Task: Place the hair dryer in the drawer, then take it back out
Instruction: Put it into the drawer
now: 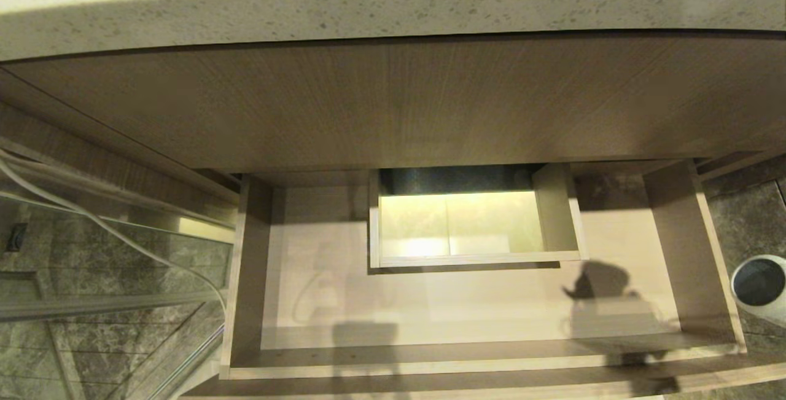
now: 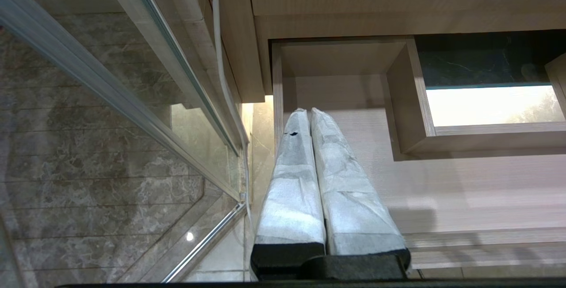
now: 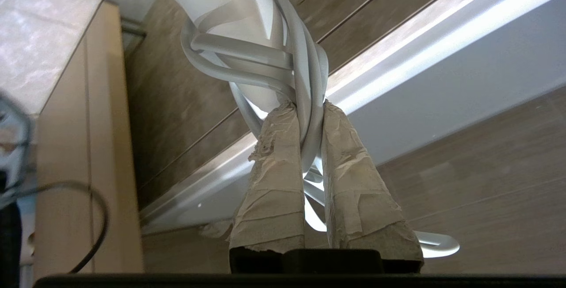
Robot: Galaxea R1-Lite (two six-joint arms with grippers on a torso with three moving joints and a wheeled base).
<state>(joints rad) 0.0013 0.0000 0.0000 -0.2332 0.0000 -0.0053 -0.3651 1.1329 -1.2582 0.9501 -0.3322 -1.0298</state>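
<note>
The drawer (image 1: 466, 308) stands pulled open below the counter, its light wood floor bare around the boxed cutout (image 1: 476, 258) at its back. The hair dryer (image 1: 760, 286) shows at the right edge of the head view, outside the drawer's right wall, with its dark round mouth facing up. In the right wrist view my right gripper (image 3: 305, 104) is shut on the white cord (image 3: 305, 58) wound around the hair dryer's white body (image 3: 221, 0). My left gripper (image 2: 308, 111) is shut and empty, over the drawer's left side (image 2: 277, 102). Neither gripper shows in the head view.
A speckled stone countertop (image 1: 393, 13) overhangs a taller wood-grain panel (image 1: 393, 105) behind the drawer. A glass panel with a metal frame (image 1: 104, 301) and a white cable (image 1: 92, 222) are on the left. Dark marble floor (image 1: 755, 209) lies to the right.
</note>
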